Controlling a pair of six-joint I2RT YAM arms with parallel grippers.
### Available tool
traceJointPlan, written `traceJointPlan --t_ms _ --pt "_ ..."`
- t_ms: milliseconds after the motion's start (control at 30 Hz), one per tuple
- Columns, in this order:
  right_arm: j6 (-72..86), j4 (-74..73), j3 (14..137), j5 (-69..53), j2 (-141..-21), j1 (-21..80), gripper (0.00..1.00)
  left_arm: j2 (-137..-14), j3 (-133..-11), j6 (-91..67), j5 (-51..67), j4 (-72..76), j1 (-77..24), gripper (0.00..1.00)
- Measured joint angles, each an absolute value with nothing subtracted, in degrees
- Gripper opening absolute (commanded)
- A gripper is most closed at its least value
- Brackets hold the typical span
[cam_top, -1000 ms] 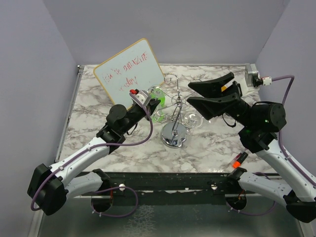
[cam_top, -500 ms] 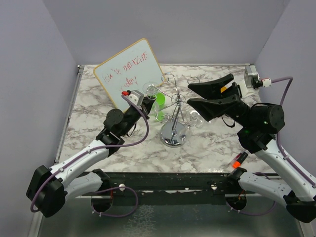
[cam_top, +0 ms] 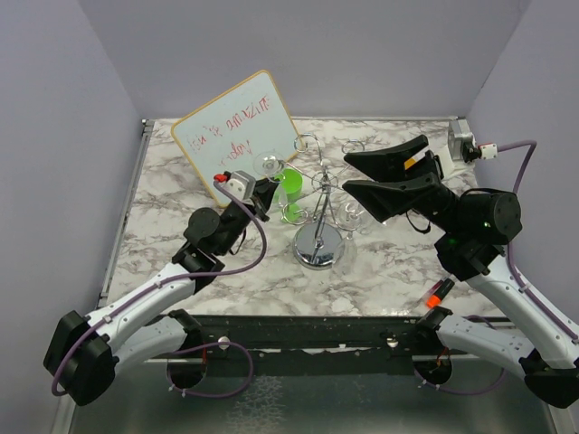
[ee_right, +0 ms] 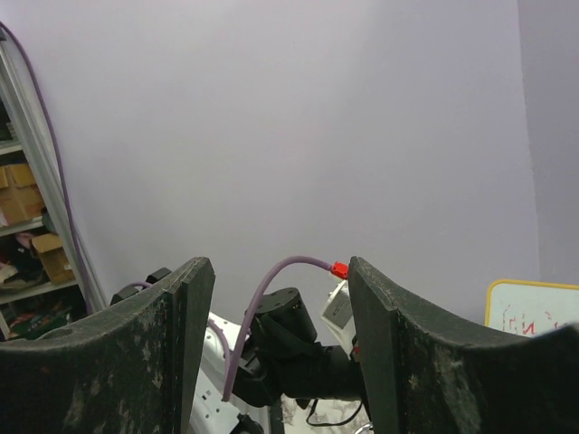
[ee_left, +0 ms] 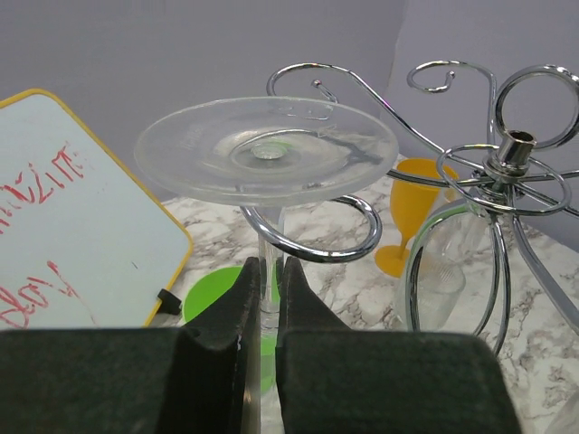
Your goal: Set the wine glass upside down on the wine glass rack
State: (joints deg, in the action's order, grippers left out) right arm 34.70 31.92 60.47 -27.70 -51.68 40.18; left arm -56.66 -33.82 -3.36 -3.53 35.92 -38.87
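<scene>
My left gripper (cam_top: 263,193) is shut on the stem of the wine glass (cam_top: 282,183). The glass is upside down, with its clear round foot (ee_left: 267,149) on top and its clear bowl (ee_left: 215,291) below. In the left wrist view the fingers (ee_left: 237,312) pinch the stem just under a curled arm (ee_left: 318,248) of the wine glass rack (cam_top: 319,206). That arm curves around the stem below the foot; I cannot tell whether they touch. My right gripper (cam_top: 346,172) is open and empty, raised to the right of the rack; the right wrist view (ee_right: 279,271) shows the wall, the left arm, shelves and part of the whiteboard.
A clear glass (ee_left: 441,271) hangs on the rack near its central post (ee_left: 514,154). An orange glass (ee_left: 418,212) stands upright behind it. A yellow-framed whiteboard (cam_top: 237,129) leans at the back left. The rack's mirrored base (cam_top: 318,247) sits mid-table.
My left wrist has drawn back toward the near left and tipped up. The glass foot has stayed at about the level of the rack's curled arm. The right arm has not moved.
</scene>
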Motion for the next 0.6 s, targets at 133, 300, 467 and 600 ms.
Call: traceJointPlan --t_ms 133,300,467,600 --pt "34.70 31.90 60.47 -27.68 -51.68 40.18 0.66 -52.84 -31.31 -3.14 -3.38 35.94 -38.87 0.00" --pt "34.68 31.83 60.47 -27.68 -51.68 40.18 0.66 -50.43 -29.47 -2.57 -1.30 36.05 -38.87 0.03" --pt "34.68 31.48 60.47 -27.66 -51.68 40.18 0.66 -51.53 -29.43 -2.11 1.89 36.03 -38.85 0.05" --pt "34.65 31.16 60.47 -27.64 -51.68 40.18 0.66 -52.77 -29.45 -1.83 3.90 36.80 -38.81 0.09"
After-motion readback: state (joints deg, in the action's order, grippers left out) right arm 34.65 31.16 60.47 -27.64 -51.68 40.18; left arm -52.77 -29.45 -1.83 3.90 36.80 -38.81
